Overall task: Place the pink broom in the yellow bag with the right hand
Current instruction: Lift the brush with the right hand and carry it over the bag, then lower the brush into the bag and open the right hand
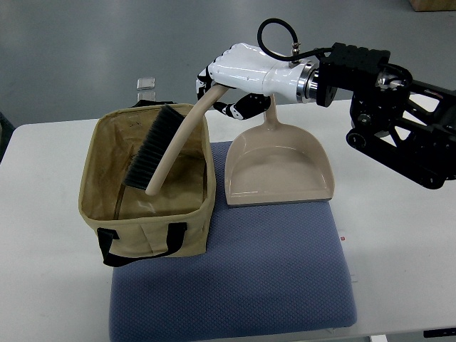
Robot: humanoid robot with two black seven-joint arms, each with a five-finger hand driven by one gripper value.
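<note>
Bright, even overhead light, sharp focus across the whole view. The white surface point(399, 256) looks almost washed out. Small glints shine on the glossy white robot hand point(242, 71). Soft, faint shadows fall inside the bag point(153, 192), left of the surface's middle.

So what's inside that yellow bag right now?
The broom's dark bristle end sits down inside the yellow bag, with its handle held by the right hand. Nothing else shows inside, but the near wall hides part of the floor.

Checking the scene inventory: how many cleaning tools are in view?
2. The broom is held by the right hand, its bristle end inside the yellow bag. The dustpan lies on the blue cushion, right of the bag. None appears hidden.
</note>
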